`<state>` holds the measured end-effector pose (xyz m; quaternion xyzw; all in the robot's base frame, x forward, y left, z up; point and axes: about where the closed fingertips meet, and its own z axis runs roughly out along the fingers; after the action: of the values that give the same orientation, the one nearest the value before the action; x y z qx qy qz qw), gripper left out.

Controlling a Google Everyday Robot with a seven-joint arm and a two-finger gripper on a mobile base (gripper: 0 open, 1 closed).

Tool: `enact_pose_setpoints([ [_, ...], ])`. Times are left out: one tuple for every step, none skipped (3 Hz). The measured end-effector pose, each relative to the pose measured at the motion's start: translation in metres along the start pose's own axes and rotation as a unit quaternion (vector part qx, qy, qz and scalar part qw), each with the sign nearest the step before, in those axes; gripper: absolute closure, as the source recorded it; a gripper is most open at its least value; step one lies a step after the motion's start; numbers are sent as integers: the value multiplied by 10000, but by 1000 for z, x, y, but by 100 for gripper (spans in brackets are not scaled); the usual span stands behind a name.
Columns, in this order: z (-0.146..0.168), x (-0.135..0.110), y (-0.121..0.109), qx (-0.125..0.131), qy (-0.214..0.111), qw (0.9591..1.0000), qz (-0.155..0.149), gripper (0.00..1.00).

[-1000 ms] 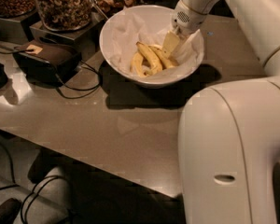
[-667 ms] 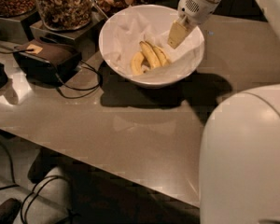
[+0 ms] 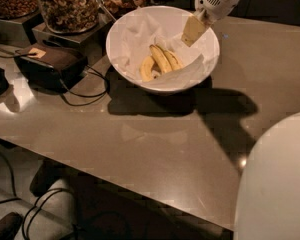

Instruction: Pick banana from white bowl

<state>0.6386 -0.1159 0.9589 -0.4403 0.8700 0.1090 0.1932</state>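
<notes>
The white bowl (image 3: 109, 44) stands toward the far side of the brown surface (image 3: 140, 144) and is lined with crumpled white paper (image 3: 135, 34). The banana (image 3: 160, 58) lies inside the bowl, near its middle, pointing from the far left down toward the near right. Two other bananas rest in the bowl with it: a paler one (image 3: 147, 69) touching it on the left and another (image 3: 174, 60) touching it on the right. All three lie on the paper.

The tool (image 3: 193, 30) hangs above the right part of the bowl, inside the line of its rim, up and to the right of the bananas and apart from them. Its tan tip slants down toward the bowl's middle, and nothing is seen in it. Whether the tool is open or closed cannot be told. The white wrist (image 3: 213, 0) carrying it rises over the bowl's far right rim.

Left of the bowl and farther back stand glass jars of nuts (image 3: 69, 6). A dark box (image 3: 49, 63) with a small tag lies left of the bowl, and a black cable (image 3: 85, 86) loops from it toward the bowl's base. The bowl and the arm cast a dark shadow (image 3: 210, 109) on the near right of the bowl. The robot's white body (image 3: 275, 184) fills the corner nearest the camera, right of the bowl.
</notes>
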Motion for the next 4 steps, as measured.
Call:
enact_pose_setpoints([
  [0,0,0,0,0,10000,0,81],
  [0,0,0,0,0,10000,0,58],
  [0,0,0,0,0,10000,0,34],
  [0,0,0,0,0,10000,0,11],
])
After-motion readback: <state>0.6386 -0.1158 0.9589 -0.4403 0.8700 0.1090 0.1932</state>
